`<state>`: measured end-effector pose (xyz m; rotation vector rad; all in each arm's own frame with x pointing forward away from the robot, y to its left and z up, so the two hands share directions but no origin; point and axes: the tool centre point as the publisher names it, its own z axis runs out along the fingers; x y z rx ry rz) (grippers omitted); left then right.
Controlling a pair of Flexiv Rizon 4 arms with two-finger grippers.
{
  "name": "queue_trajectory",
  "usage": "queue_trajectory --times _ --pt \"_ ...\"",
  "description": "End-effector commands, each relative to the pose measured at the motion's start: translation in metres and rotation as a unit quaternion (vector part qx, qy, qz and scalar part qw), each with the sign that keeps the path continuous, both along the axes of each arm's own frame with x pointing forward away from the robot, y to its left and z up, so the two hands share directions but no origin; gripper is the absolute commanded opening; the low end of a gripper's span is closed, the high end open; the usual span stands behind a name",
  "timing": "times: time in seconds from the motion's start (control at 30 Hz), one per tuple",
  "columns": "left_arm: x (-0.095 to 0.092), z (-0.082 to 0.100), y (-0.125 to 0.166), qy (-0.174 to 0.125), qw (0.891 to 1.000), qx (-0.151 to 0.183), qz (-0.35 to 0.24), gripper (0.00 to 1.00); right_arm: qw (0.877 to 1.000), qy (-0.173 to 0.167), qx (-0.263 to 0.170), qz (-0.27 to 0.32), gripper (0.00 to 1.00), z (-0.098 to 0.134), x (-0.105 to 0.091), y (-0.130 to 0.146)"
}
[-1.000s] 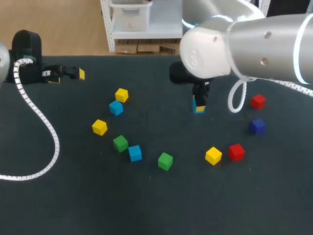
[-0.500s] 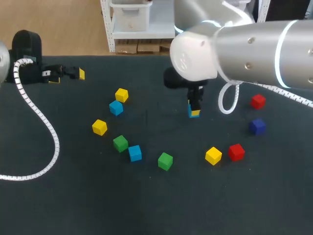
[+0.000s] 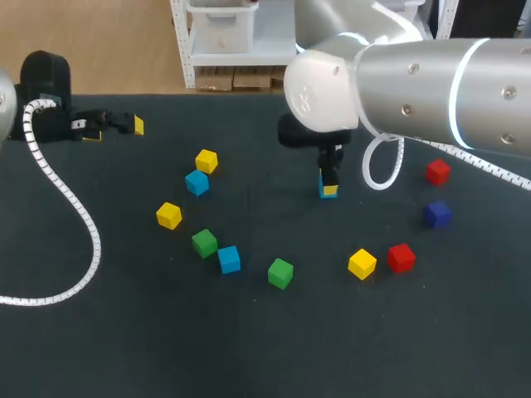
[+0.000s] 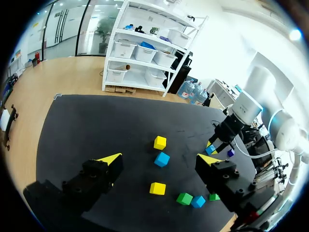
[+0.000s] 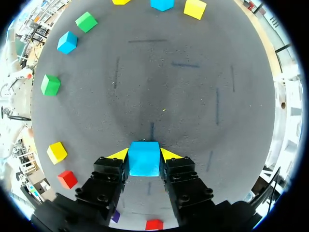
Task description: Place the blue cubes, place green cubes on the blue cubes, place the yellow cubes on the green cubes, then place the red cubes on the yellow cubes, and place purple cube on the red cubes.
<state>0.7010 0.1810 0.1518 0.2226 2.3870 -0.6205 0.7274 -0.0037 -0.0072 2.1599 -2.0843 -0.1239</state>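
Note:
My right gripper [image 3: 329,189] [image 5: 144,155] is shut on a light blue cube [image 5: 144,158], held low over the middle of the table. Two more blue cubes [image 3: 197,182] [image 3: 229,259] lie to the left, among two green cubes [image 3: 204,242] [image 3: 280,273] and two yellow ones [image 3: 207,160] [image 3: 168,215]. On the right lie a third yellow cube [image 3: 362,264], two red cubes [image 3: 401,257] [image 3: 438,172] and a purple cube [image 3: 436,214]. My left gripper [image 3: 116,124] [image 4: 159,159] hangs open and empty at the far left edge.
A white coiled cable [image 3: 70,215] from the left arm loops over the table's left side. The right arm's bulky body [image 3: 415,79] hangs over the far right of the table, with a white cable loop [image 3: 383,170] beside the held cube.
My right arm has carried the blue cube a little to the left and slightly nearer. The left arm and the loose cubes have not moved.

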Motion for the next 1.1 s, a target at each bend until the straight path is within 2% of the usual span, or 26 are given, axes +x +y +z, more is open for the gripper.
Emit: queue_trajectory --times 0.03,0.33,0.4,0.47,0.5,0.53,0.8,0.97,1.1 --pt "-0.001 -0.002 0.002 -0.003 1.0 -0.004 -0.003 1.0 1.0 0.004 0.0 0.0 0.0 -0.001 0.004 0.002" --pt "-0.001 -0.002 0.002 -0.003 1.0 -0.004 -0.003 1.0 1.0 0.01 -0.002 -0.005 0.0 -0.005 0.007 0.003" --pt "-0.001 -0.002 0.002 -0.003 1.0 -0.004 -0.003 1.0 1.0 0.01 -0.001 -0.007 0.36 -0.005 0.007 0.003" --pt "-0.001 -0.002 0.002 -0.003 1.0 -0.004 -0.003 1.0 1.0 0.01 0.001 -0.011 0.45 -0.005 0.007 0.003" --pt "-0.001 -0.002 0.002 -0.003 1.0 -0.004 -0.003 1.0 1.0 0.011 0.002 -0.015 0.64 -0.005 0.007 0.003" --pt "-0.001 -0.002 0.002 -0.003 1.0 -0.004 -0.003 1.0 1.0 0.011 0.002 -0.016 1.0 -0.005 0.007 0.003" --pt "-0.001 -0.002 0.002 -0.003 1.0 -0.004 -0.003 1.0 1.0 0.01 0.008 -0.023 1.0 0.003 0.007 0.002" --pt "-0.001 -0.002 0.002 -0.003 1.0 -0.004 -0.003 1.0 0.999 0.002 -0.001 -0.054 1.0 0.02 0.001 0.004" --pt "-0.001 -0.002 0.002 -0.003 1.0 -0.004 -0.003 1.0 0.997 -0.004 0.013 -0.072 1.0 0.037 -0.012 0.01"
